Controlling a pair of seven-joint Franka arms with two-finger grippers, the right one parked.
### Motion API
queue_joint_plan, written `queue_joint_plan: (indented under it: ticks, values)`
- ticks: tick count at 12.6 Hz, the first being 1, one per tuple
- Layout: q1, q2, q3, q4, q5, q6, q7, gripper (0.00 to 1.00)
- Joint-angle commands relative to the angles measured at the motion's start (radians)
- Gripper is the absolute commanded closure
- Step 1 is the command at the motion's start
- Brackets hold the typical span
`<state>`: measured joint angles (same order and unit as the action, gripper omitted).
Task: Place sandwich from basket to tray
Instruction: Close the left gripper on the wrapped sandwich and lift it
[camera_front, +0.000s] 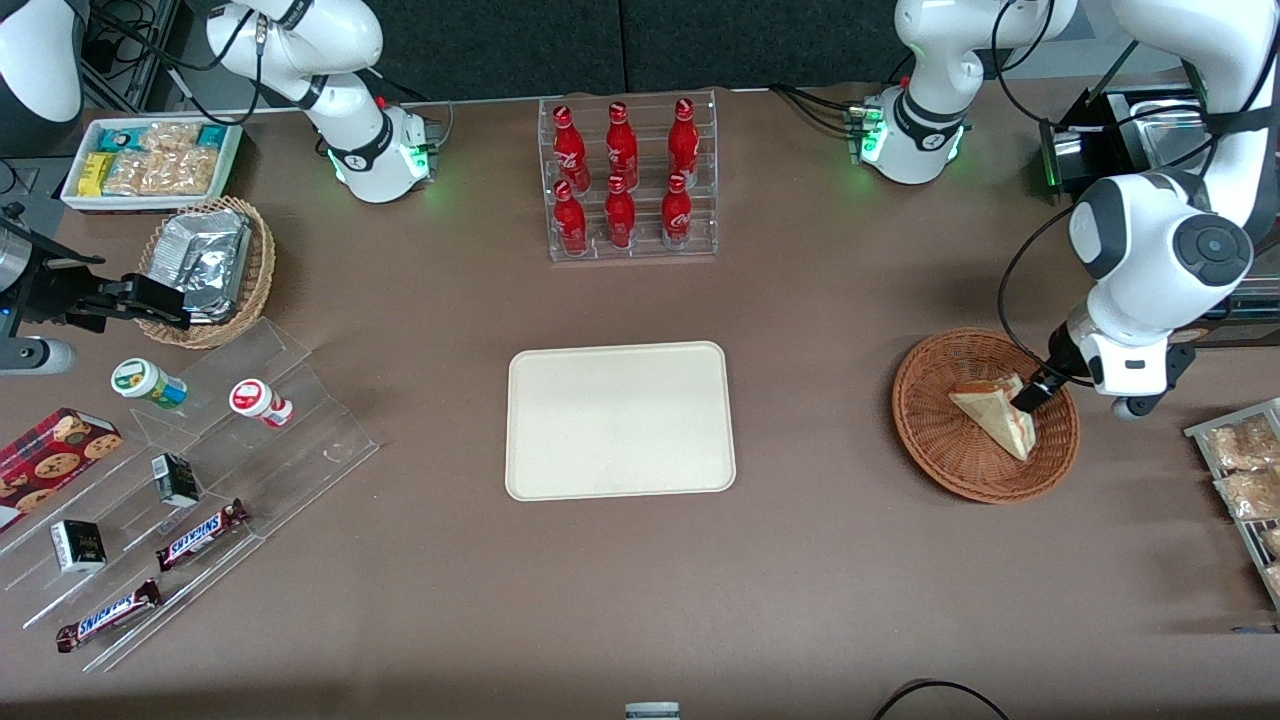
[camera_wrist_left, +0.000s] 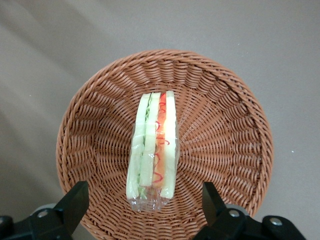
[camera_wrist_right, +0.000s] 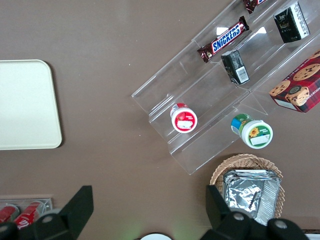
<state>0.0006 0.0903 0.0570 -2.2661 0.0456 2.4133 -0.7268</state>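
I see the sandwich (camera_front: 993, 415) lying in the basket (camera_front: 940, 455), roughly mid-basket, toward the working arm's end of the table. In the wrist view the sandwich (camera_wrist_left: 152, 150) stands on edge w/ its cut face up, red and green filling showing between the bread layers, wrapped in clear film. My gripper (camera_front: 1030, 392) sits high over the basket, tips well above the sandwich, not touching it. Fingers are spread wide apart, nothing held: the wrist view shows one fingertip (camera_wrist_left: 76, 196) on each side of the wedge, w/ the sandwich's near end between them. Left arm is bent over the basket, gripper pointing almost straight down. The tray (camera_front: 620, 420) lies flat mid-table, well apart from the basket, nothing on it. Rack of red bottles (camera_front: 625, 175) stands farther from the front cam than the tray.
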Motion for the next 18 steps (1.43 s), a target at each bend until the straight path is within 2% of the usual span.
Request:
queue_joint_plan:
  ticks: [1, 4, 7, 13, 14, 16, 18]
  values:
    - [0.010, -0.004, -0.008, -0.072, 0.010, 0.108, -0.023, 0.00]
    - [0.010, 0.025, -0.009, -0.072, 0.008, 0.142, -0.026, 0.00]
    - [0.003, 0.043, -0.011, -0.067, -0.024, 0.180, -0.029, 0.00]
    - [-0.005, 0.103, -0.014, -0.073, -0.021, 0.239, -0.026, 0.01]
    - [-0.005, 0.112, -0.014, -0.072, -0.020, 0.239, -0.026, 0.09]
    - [-0.005, 0.114, -0.014, -0.072, -0.021, 0.233, -0.029, 0.38]
    - [-0.007, 0.106, -0.019, -0.072, -0.020, 0.216, -0.028, 0.52]
